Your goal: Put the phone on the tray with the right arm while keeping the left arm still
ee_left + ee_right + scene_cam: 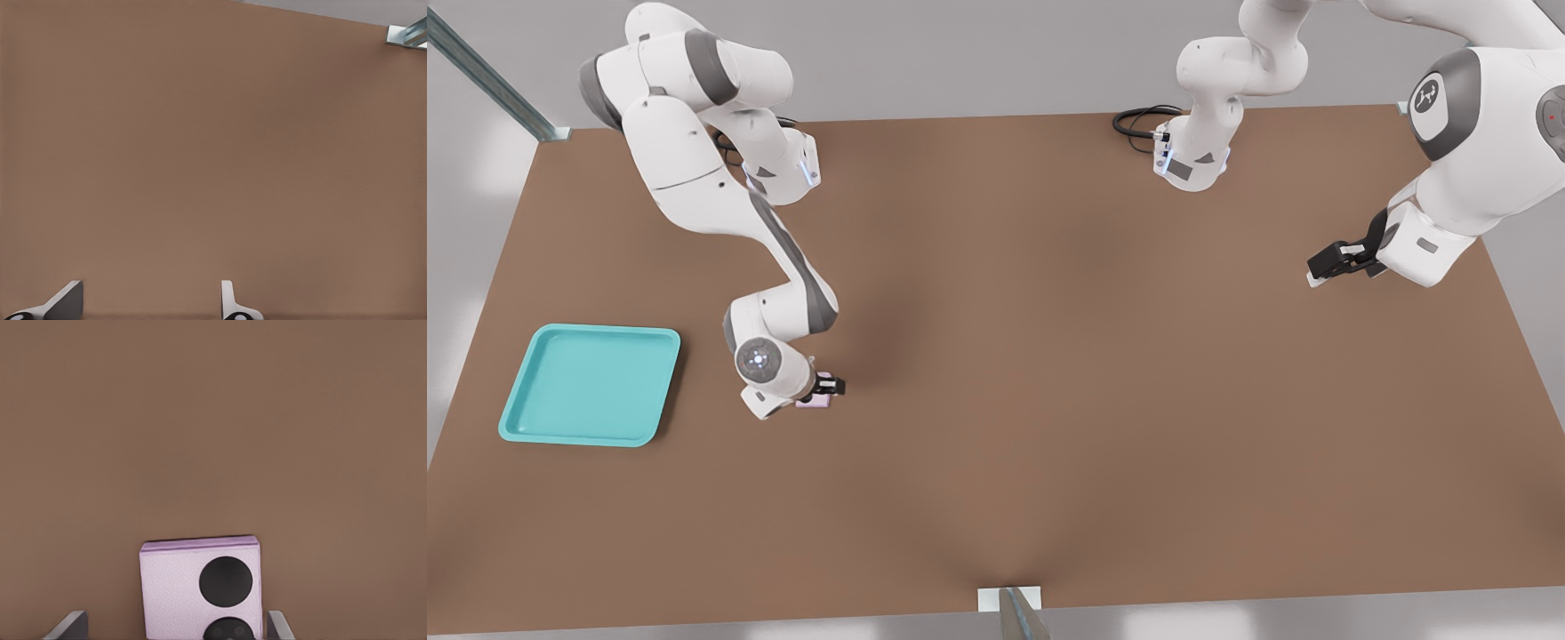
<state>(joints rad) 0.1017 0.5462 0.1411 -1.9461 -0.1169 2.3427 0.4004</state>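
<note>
The pale pink-lilac phone (193,587) lies flat on the brown table, its two round black lenses facing up. In the front view only a sliver of the phone (816,403) shows under the right arm's wrist (760,363), left of the table's middle. My gripper (829,388) hangs low over it, open. In the right wrist view the gripper (175,623) straddles the phone: one fingertip (73,623) stands well off its side, the other sits close beside the opposite side. The turquoise tray (591,382) lies empty at the front view's left, apart from the phone.
The parked arm (1449,213) hangs over the table's far right in the front view, and its wrist view shows mostly bare table. Both arm bases and a black cable (1138,120) sit at the table's back edge. A metal bracket (1009,604) marks the near edge.
</note>
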